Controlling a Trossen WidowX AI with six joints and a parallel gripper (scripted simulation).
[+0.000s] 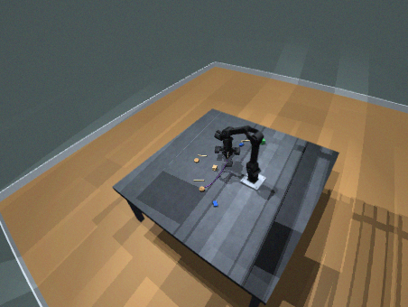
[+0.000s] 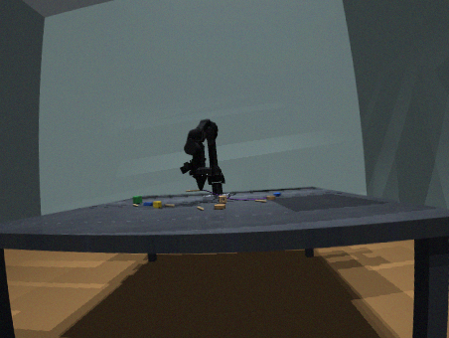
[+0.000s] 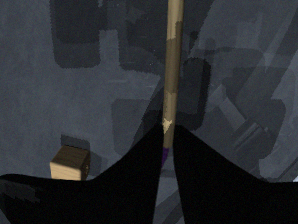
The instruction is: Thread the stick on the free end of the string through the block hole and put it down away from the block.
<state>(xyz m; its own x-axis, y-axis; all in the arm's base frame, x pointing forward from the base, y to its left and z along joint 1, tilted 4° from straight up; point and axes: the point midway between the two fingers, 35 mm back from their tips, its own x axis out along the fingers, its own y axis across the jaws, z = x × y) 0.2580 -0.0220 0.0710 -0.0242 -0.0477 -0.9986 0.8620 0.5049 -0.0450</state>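
My gripper (image 1: 227, 157) (image 2: 201, 189) (image 3: 168, 132) is shut on the string's stick (image 2: 191, 190) (image 3: 173, 60), near its string end, and holds it above the table. The stick points away from the fingers, up the wrist view. The purple string (image 1: 216, 179) (image 3: 165, 154) runs from it to the round wooden button (image 1: 201, 189) (image 2: 270, 198). The wooden block (image 1: 215, 167) (image 2: 223, 197) (image 3: 67, 165) stands on the table, apart from the stick, at lower left in the wrist view. Its hole shows dark on the right face there. The string is not through it.
Loose sticks (image 1: 199, 180) (image 2: 200, 208) and another round button (image 1: 196, 160) (image 2: 220, 206) lie near the block. A blue piece (image 1: 215, 203) (image 2: 277, 194) lies beyond the string's button. A green block (image 1: 263, 141) (image 2: 137, 199), a yellow block (image 2: 157, 204) and another blue piece (image 1: 241, 144) (image 2: 148, 204) lie farther off.
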